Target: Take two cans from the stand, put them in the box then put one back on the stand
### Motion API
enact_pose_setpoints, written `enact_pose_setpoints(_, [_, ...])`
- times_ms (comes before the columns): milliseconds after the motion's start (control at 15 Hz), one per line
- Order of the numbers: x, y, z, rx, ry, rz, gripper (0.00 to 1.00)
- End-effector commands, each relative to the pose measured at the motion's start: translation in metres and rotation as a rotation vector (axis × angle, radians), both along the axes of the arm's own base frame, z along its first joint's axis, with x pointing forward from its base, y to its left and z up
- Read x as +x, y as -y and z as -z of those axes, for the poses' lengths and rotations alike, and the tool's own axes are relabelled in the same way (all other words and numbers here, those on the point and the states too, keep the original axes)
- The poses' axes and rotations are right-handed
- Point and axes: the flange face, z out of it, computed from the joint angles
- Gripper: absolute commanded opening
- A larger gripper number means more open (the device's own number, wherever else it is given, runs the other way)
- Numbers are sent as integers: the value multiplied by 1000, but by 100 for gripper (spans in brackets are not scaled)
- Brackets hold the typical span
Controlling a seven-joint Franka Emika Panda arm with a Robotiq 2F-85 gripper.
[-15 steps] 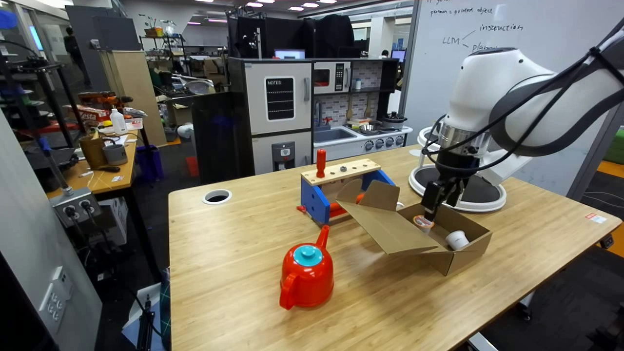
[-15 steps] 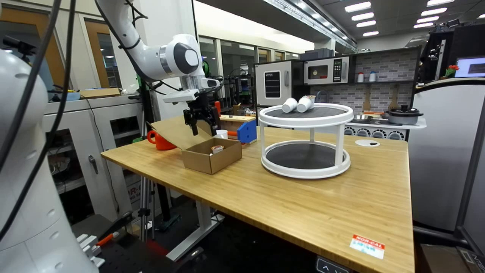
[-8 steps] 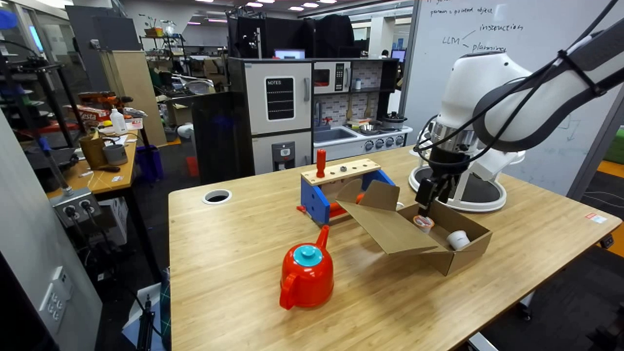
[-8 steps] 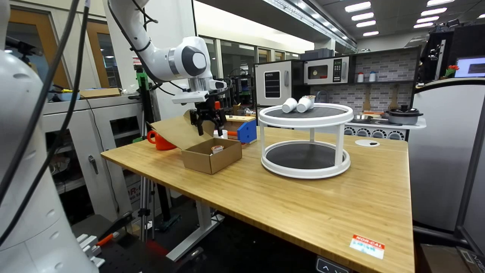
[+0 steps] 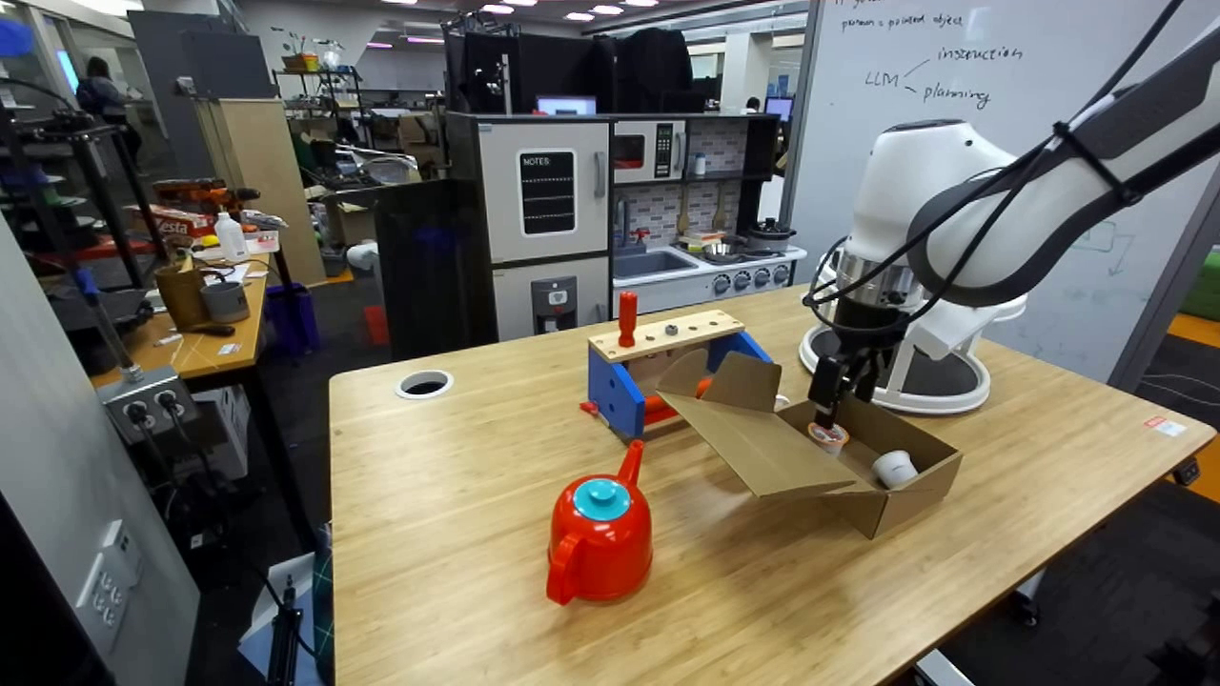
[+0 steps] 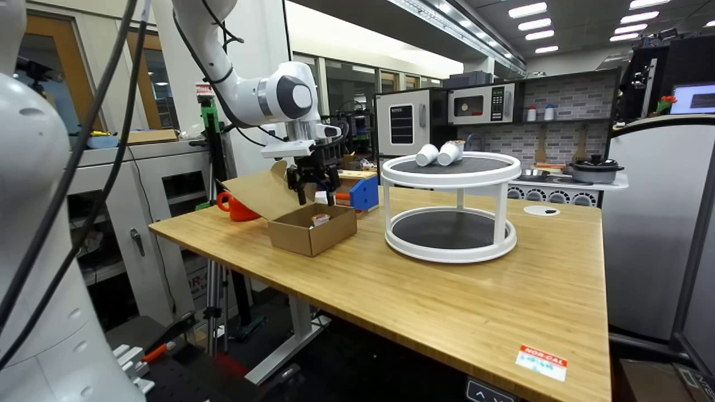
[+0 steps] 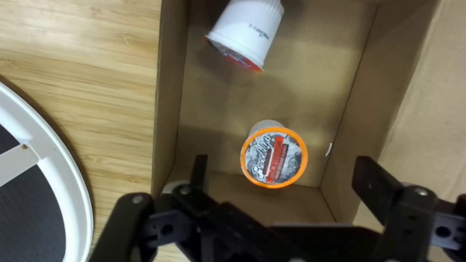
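Gripper (image 6: 316, 199): black Robotiq, released, jaws spread wide, pointing down over the cardboard box (image 6: 290, 235).
Fingers (image 7: 199, 174): well apart; in the wrist view one sits toward each long wall of the box.
Orange-rimmed coffee pod (image 7: 273, 158): in the box, lid facing up, "Brooklyn" printed on it; shows between the fingers in the wrist view, lower than they are, clear of both.
Second coffee pod (image 7: 251, 32): in the box too, toward the opposite end, tipped over, white side showing; well apart from its mate.
Lid flap (image 5: 753, 443): open, slanting outward from the box.
Two-tier white stand (image 6: 452, 181): near the box, bare table (image 6: 447, 296) between; dark round shelves.
On the stand: at least two white pods (image 6: 427, 156), upper tier, lying on their sides; exact count unclear.
Toy workbench (image 5: 667, 329): wooden top, blue sides, just beside the box.
Teapot (image 5: 600, 548): red, turquoise lid, standing on the table, apart from the flap.
Background: toy kitchen (image 5: 543, 248) and whiteboard (image 5: 1096, 105) with marker writing, in an exterior view.
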Motion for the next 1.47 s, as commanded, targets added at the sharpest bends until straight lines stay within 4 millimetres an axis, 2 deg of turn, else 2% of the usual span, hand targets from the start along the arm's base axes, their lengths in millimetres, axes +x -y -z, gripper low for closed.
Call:
enact_pose_setpoints(0, [1, 0, 3, -11, -26, -16, 100])
enact_pose_setpoints(800, [-1, -1, 25, -28, -71, -26, 100])
enact_pose_setpoints(1400, [6, -3, 20, -25, -59, -31, 100])
